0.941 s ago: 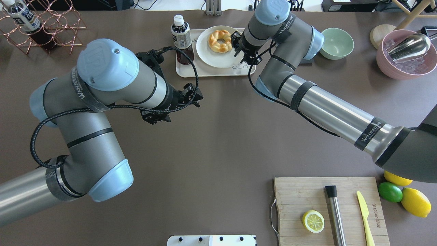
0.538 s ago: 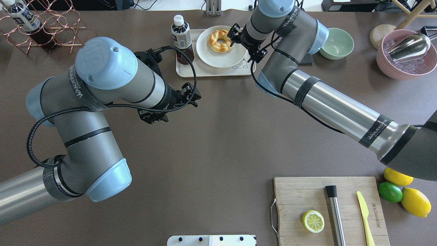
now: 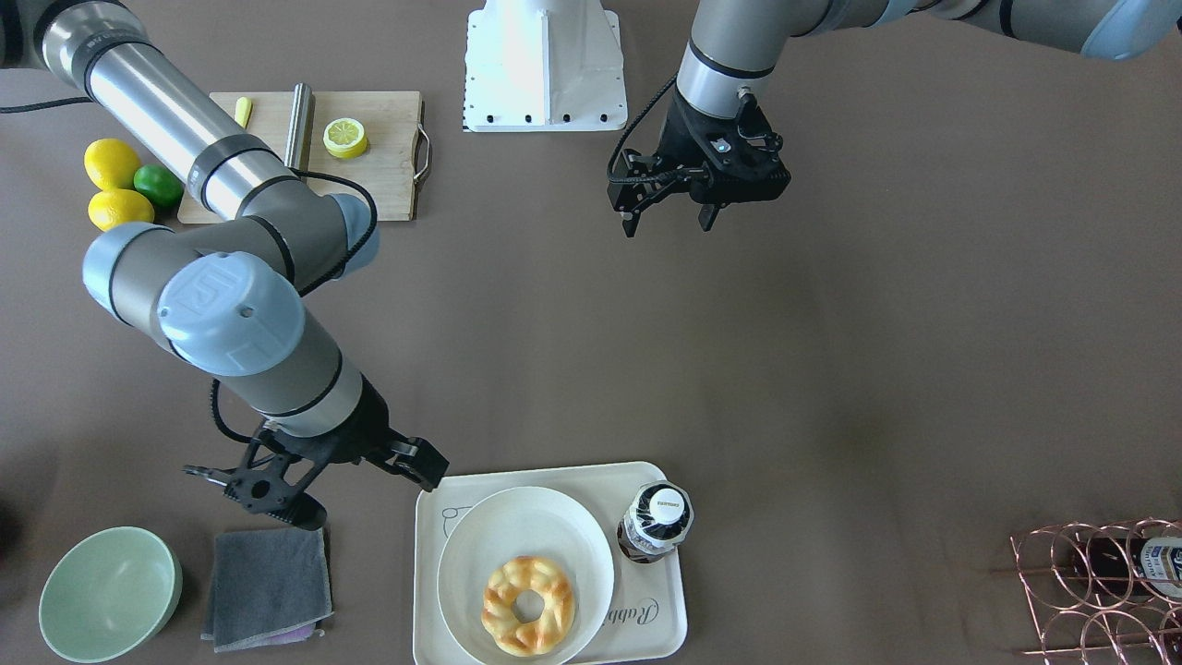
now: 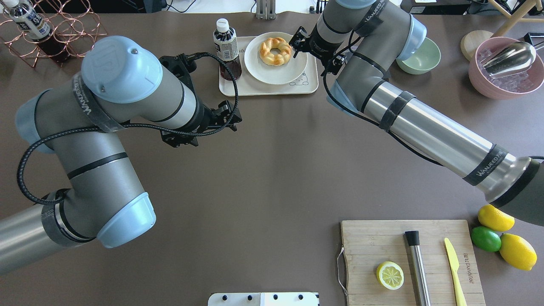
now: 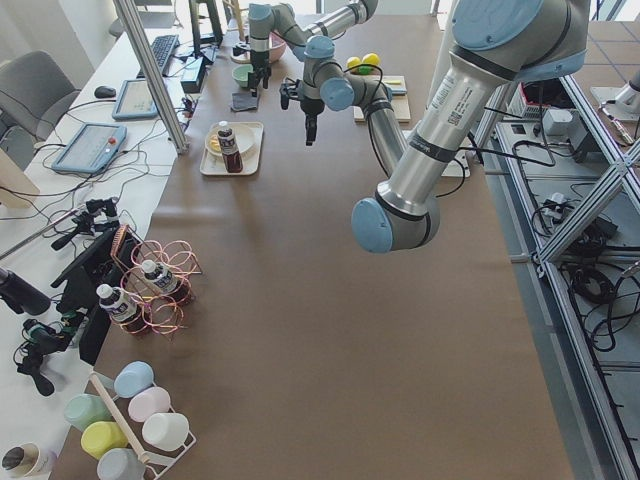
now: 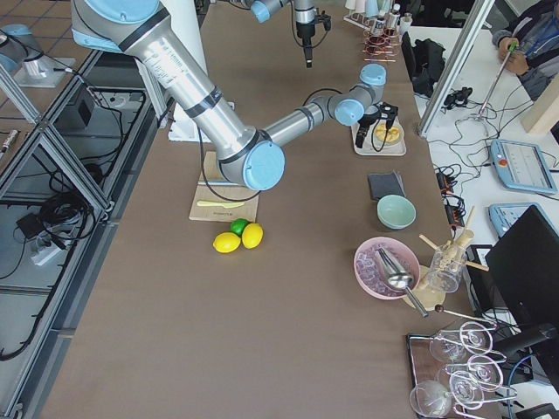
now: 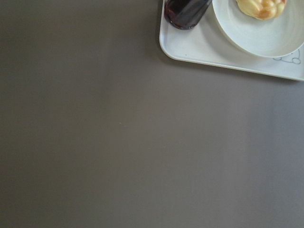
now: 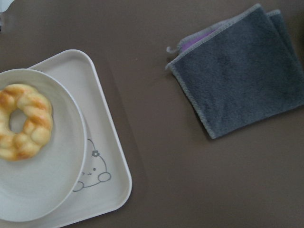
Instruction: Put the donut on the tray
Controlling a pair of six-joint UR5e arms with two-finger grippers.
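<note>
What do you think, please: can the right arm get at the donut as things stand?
Probably yes: the right claw hangs beside the tray, the donut lies uncovered on its plate, and the bottle stands beyond the plate.

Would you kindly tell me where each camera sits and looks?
Front-facing: across table, facing robot; left arm, right arm.
Overhead: behind robot, looking forward-down; both arms.
Exterior left: robot's left table end; left arm near.
Exterior right: opposite end; right arm near.
Left wrist: above tray; no body.
Right wrist: above donut, cloth; no body.
Wrists share tray.
</note>
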